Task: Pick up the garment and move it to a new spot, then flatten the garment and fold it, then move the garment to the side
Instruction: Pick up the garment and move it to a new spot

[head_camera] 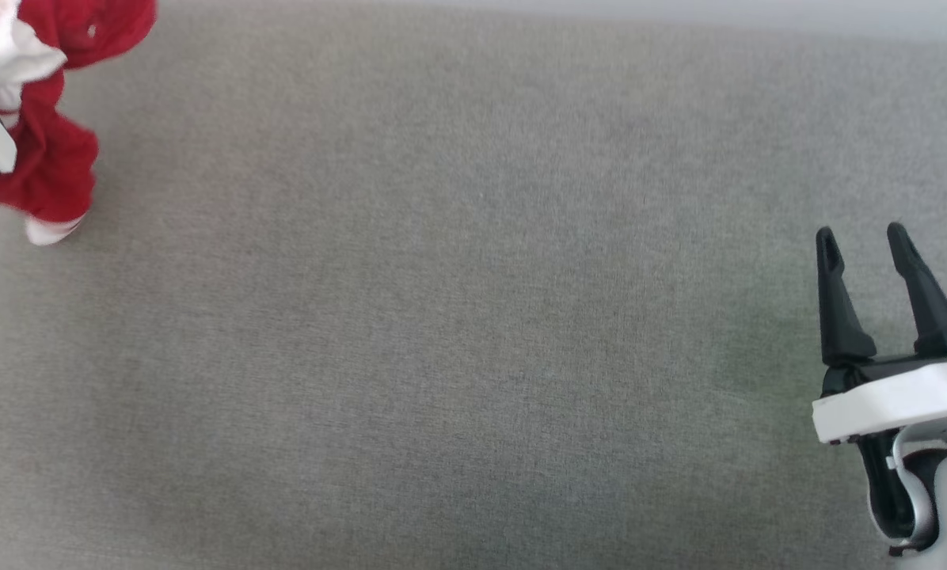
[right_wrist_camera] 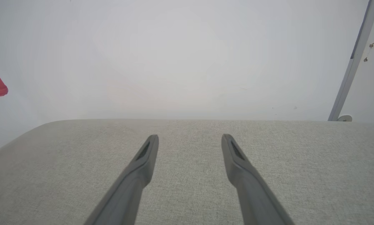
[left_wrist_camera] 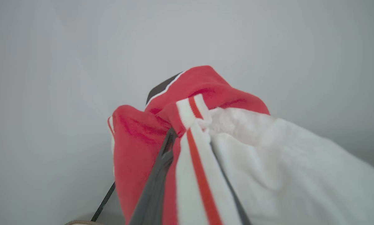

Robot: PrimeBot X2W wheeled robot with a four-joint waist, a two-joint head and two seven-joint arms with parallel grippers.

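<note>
Garment: the garment (head_camera: 54, 158) dangles in a bunch at ten o'clock in the head view, red folds and a white sleeve panel gathered into one lump. Its lowest white edge is close over the grey cloth surface (head_camera: 473, 317); whether it touches, I cannot tell.

Left gripper: the left gripper (left_wrist_camera: 191, 137) is pinched narrow on the garment, with the red-white striped trim squeezed between its fingers in the left wrist view. Probably a trimmed edge gives a firmer hold than loose middle cloth.

Right gripper: the right gripper (head_camera: 861, 237) sits at four o'clock, jaws spread wide with nothing in them and fingers pointing to twelve. It is well apart from the garment, parked out of the way, I'd say, and ready to help with flattening.

Step in hand: this looks like the carry, with the garment lifted and not yet laid at a new spot.

Watch for: a one-point pinch lets the jersey hang knotted, so it will likely land crumpled and need both grippers to spread it.
</note>
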